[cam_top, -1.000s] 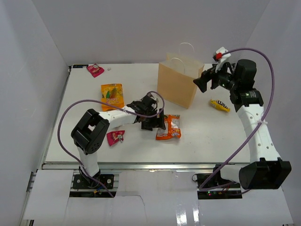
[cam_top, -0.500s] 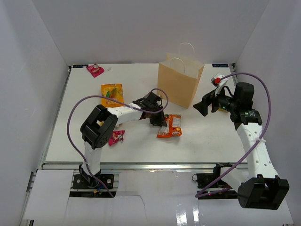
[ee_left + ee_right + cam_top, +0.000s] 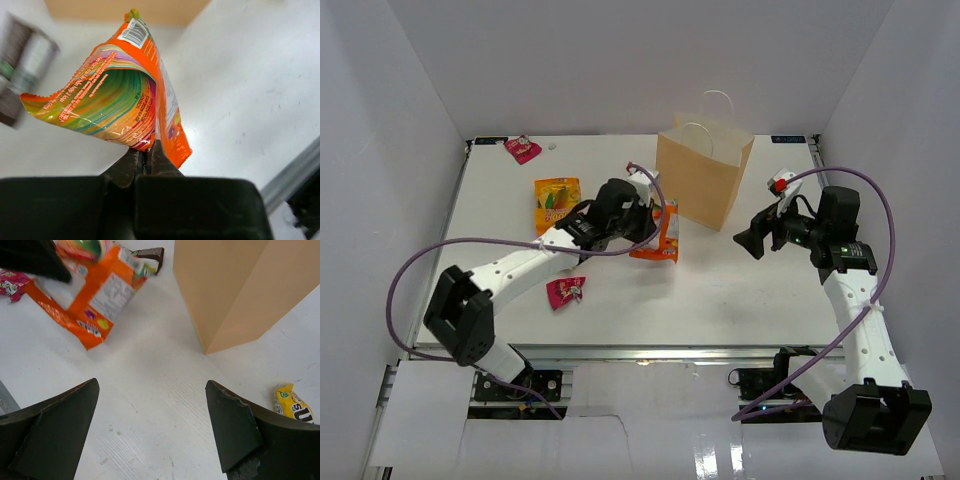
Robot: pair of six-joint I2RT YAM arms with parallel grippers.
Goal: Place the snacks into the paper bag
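- On table (image 3: pixel 740 290), outside bag: six snacks counted. One is in the grip and five are loose. Nothing can be seen inside the bag from any view, so the task is judged well short of done, with one packet on its way.
- Near edge, left: magenta packet (image 3: pixel 565 291), flat and untouched, well apart from both pincers.
- Mid-table, left of centre: left pincer (image 3: pixel 642 224) is clamped on the lower seam of the orange-white packet (image 3: pixel 660 234). The wrist view shows the jaws pinched tight on that edge. The packet curls outward beyond the tips and is lifted off the table.
- Same packet against bag: just beside the bag's left wall and not over the mouth. It probably needs to be raised above the rim before release.
- Mid-table, right: right pincer (image 3: pixel 750 238) has its jaws spread wide and grips nothing. It points toward the bag's base.
- Right of bag: yellow packet (image 3: pixel 292 405), on the table close by the right pincer.
- Left of bag: brown bar (image 3: pixel 148 252), on the table beyond the held packet.
- Further left: orange pouch (image 3: pixel 558 203), flat.
- Far centre: bag (image 3: pixel 703 175), upright with its handles up.
- Far-left corner: second magenta packet (image 3: pixel 523 149), farthest from both pincers.
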